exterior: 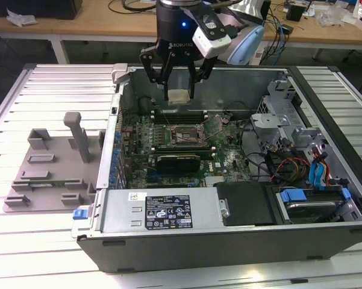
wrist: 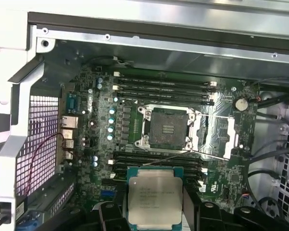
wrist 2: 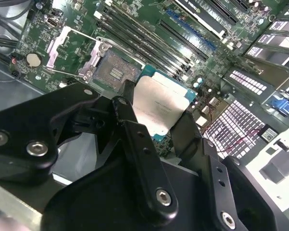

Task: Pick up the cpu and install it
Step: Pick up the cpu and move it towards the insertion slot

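One gripper (exterior: 179, 95) on one arm is seen clenched on one cpu (exterior: 179, 97), which is pinched at two opposite edges between the two black fingers (wrist 2: 130, 120) with its silver top turned toward the wrist cameras. The cpu (wrist: 154, 195) is held in the air over the motherboard (wrist: 89, 144), inside the open top of one computer case (exterior: 168, 238), near the case's far wall in the exterior view and apart from the board. One socket (wrist: 166, 127) is seen on the board with its contact field uncovered and its metal plate swung aside; the cpu is not seated in it. Rows of long black slots are seen on two sides of the socket. One grey plastic tray (exterior: 48, 174) is set near the table's edge on the exterior view's left, just beside the case. The table (exterior: 60, 84) is made of pale metal slats, and the case is laid on its side on it. One wooden bench (exterior: 96, 24) strewn with cables is seen beyond the table's far edge. A black and white label with fine print is stuck on the flat silver panel along the case's near side, and faint print is borne on the cpu's top.
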### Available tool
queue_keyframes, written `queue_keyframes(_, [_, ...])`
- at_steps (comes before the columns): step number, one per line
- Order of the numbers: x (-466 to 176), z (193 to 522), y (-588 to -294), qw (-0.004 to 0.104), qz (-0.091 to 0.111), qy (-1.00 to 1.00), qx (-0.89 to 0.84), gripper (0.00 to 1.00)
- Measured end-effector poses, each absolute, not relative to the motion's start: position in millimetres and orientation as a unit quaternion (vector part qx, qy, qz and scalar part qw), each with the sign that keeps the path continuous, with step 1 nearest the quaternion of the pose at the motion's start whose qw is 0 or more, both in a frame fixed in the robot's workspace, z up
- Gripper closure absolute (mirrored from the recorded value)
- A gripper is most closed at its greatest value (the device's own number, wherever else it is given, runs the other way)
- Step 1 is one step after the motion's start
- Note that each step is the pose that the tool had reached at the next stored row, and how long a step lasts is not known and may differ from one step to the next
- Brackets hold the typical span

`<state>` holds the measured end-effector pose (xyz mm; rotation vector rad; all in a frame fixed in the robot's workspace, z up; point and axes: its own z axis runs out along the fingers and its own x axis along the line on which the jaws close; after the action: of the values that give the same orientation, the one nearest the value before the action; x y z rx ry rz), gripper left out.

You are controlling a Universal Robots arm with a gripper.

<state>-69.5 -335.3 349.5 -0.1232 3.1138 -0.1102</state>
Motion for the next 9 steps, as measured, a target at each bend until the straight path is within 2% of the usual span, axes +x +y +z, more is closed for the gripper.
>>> queue_keyframes(9, [-69.5, 338.1, -335.3, 0.012, -0.035, 0.999, -0.040, 0.45])
